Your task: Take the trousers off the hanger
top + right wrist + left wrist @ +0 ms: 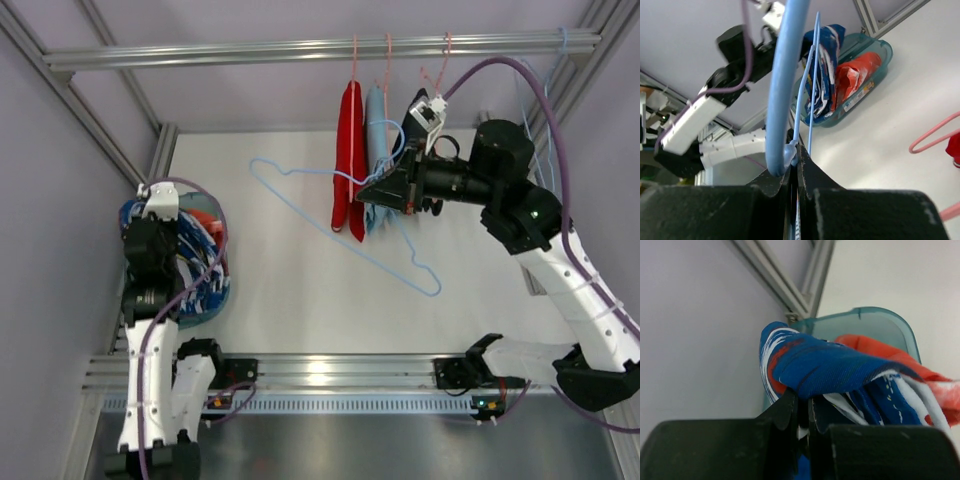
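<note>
We noted the left end effector (802, 406) clamped on the trousers (825, 367) over the teal bin (875, 322). The right end effector (796, 160) pinched the bare hanger (782, 75). We judged a release from above the rim best.

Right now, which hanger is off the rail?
The light-blue wire hanger, pinched in the shut right gripper. The pink hangers hang from the rail with clothes on them.
</note>
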You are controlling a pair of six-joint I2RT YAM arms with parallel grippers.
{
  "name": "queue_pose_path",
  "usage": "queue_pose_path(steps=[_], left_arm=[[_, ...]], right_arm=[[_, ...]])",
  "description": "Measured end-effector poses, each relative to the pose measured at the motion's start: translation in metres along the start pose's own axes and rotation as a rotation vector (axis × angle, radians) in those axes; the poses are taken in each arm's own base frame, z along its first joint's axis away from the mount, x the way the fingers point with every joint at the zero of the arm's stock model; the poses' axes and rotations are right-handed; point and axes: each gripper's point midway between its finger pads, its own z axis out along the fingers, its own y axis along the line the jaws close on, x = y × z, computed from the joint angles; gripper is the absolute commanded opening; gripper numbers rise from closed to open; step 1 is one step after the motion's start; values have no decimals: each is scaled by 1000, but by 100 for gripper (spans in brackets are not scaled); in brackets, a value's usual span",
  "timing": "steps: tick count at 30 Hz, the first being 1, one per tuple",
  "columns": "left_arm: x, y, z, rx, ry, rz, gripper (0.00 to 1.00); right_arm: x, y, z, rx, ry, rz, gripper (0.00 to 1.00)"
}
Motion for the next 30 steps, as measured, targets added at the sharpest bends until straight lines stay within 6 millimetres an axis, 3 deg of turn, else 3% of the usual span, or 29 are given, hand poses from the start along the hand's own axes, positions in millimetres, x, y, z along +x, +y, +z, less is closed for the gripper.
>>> queue_pose_path(steps=[2, 3, 6, 7, 10, 11, 16, 23, 26, 30], left_arm=[[13, -17, 25, 46, 52, -10, 0], [20, -27, 38, 72, 78, -18, 5], [38, -51, 67, 141, 137, -45, 37], [44, -59, 74, 163, 157, -55, 53], [58, -76, 83, 212, 213, -92, 77], [59, -81, 84, 233, 218, -104, 97], [36, -93, 65, 345, 148, -164, 98], [-42, -88, 30, 451, -64, -234, 98], [-66, -86, 22, 474, -109, -262, 98], [-83, -85, 15, 503, -138, -296, 98]], right_arm=[[-1, 8, -10, -2, -6, -35, 0], [-3, 12, -14, -3, -13, -53, 0], [-13, 25, -29, -6, -47, -113, 0], [-17, 28, -34, -4, -59, -130, 0], [-25, 35, -52, 18, -97, -173, 0], [-27, 36, -60, 32, -114, -186, 0], [-34, 45, -103, 117, -208, -239, 0], [-36, 66, -168, 331, -389, -338, 0], [-40, 74, -192, 463, -466, -378, 0], [-43, 62, -215, 660, -500, -369, 0]])
